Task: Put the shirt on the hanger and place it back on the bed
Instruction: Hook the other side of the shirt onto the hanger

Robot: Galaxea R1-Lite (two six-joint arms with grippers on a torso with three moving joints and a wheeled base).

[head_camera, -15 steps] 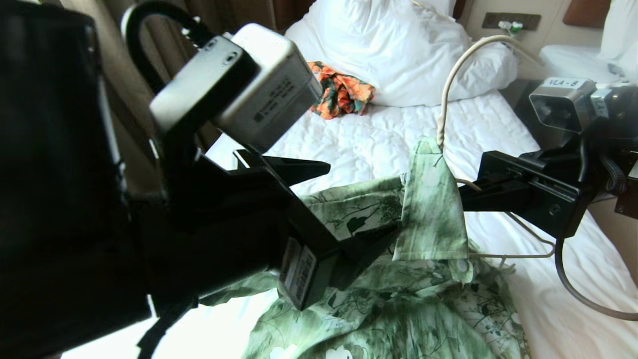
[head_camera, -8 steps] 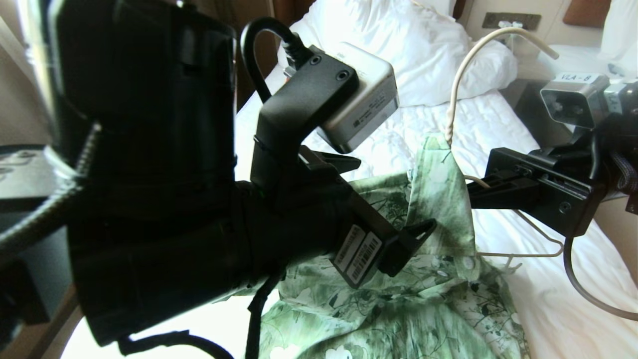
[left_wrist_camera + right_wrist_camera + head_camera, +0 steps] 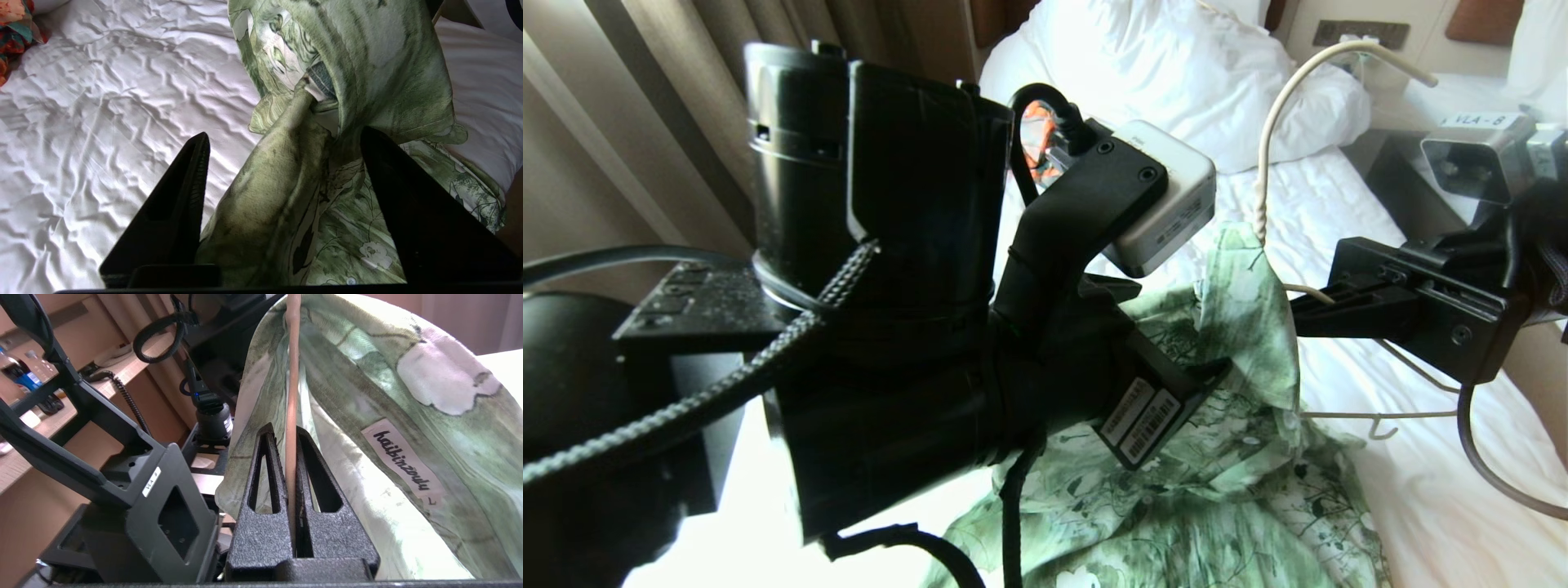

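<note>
Nearest me, the black left gripper reaches in with its 2 fingers spread either side of a raised fold of the pale green, leaf-printed shirt, likely to pull it along. Beyond, the right gripper pinches the thin cream wire hanger, propping the shirt above the white-sheeted bed.

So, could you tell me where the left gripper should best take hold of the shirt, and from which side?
Probably the raised fold of the shirt just below the collar, approached from the shirt's open front. That ridge already stands between the spread fingers of the left gripper, while the right gripper pinches the hanger and props the fabric up.
</note>
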